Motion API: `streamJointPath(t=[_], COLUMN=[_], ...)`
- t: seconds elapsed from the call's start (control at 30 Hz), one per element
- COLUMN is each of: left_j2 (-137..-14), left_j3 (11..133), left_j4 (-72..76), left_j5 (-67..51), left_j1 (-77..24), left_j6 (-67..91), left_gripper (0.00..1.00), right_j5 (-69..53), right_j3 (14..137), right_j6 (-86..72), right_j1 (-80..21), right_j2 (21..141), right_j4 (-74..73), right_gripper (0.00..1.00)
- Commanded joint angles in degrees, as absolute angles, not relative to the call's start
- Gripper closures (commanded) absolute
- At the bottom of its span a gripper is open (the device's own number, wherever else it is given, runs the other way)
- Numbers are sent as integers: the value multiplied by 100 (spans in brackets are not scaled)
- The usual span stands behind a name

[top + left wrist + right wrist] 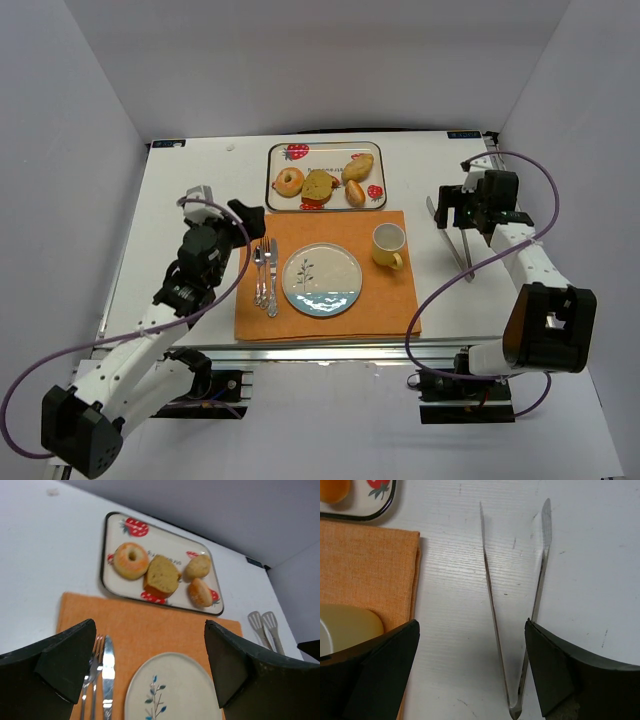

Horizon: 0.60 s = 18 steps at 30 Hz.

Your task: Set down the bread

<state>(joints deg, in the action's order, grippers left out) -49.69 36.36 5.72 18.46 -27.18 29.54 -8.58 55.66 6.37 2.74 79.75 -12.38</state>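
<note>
Bread: four pieces, a ring bun (288, 182), a cut slice (319, 186) and two rolls (358, 167), lie on the strawberry tray (330, 155) at the table's far side, just beyond the orange placemat (380, 300).
Likely destination: the plate (321, 280) sits bare mid-placemat, on the near side of the tray.
Tongs: the tongs (492, 605) lie flat on the table just right of the placemat. Their long axis runs near to far, with the hinge toward the robot and the tips pointing away.
Right gripper: the right gripper (472, 627) hangs directly over the tongs, fingers spread wide on either side of them and holding nothing.
Left gripper: the left gripper (150, 630) hovers over the placemat's left edge, fingers wide and empty, with the bread straight ahead.
Nearer arm: the left is closer to the bread, while the right sits over the tool.
</note>
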Motion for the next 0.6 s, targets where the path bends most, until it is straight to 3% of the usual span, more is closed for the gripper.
streamJointPath(t=[0.0, 0.07, 0.13, 0.17, 0.2, 0.27, 0.3, 0.37, 0.4, 0.43, 0.5, 0.57], left_j2=[-4510, -4360, -4368, -4412, -4447, -4482, -4526, -4553, -4588, -4614, -4675, -4702], left_j3=[3262, 3199, 3217, 3234, 3252, 3270, 3270, 3199, 3199, 3208, 3182, 3138], left_j4=[238, 159, 97, 62, 53, 53, 53, 140, 132, 88, 88, 140], left_j5=[2364, 2434, 2461, 2426, 2426, 2434, 2435, 2373, 2347, 2338, 2277, 2180], left_j1=[-2716, -2716, -2716, -2716, -2716, -2716, -2716, -2716, -2707, -2707, -2707, -2707], left_j6=[3445, 3472, 3463, 3454, 3437, 3498, 3533, 3586, 3603, 3647, 3691, 3709], left_gripper=[2, 4, 7, 30, 46, 88, 100, 100, 80, 58, 21, 16], right_j5=[-1482, -2550, -2882, -2935, -3005, -3111, -3024, -2779, -2690, -2611, -2261, -2049], right_j3=[5889, 5906, 5819, 5757, 5713, 5582, 5529, 5379, 5344, 5318, 5309, 5282], right_j6=[1051, 1937, 2617, 2567, 2540, 2505, 2479, 2496, 2548, 2601, 2820, 3057], right_j1=[325, 456, 483, 510, 571, 650, 685, 703, 703, 703, 703, 703], right_j2=[7945, 7910, 7840, 7822, 7796, 7752, 7708, 7682, 7725, 7760, 7900, 7963], right_j4=[-1423, -1782, -2048, -2004, -1995, -1952, -1916, -1829, -1828, -1854, -1960, -1986], right_gripper=[11, 11, 11, 15, 32, 68, 100, 100, 73, 52, 24, 16])
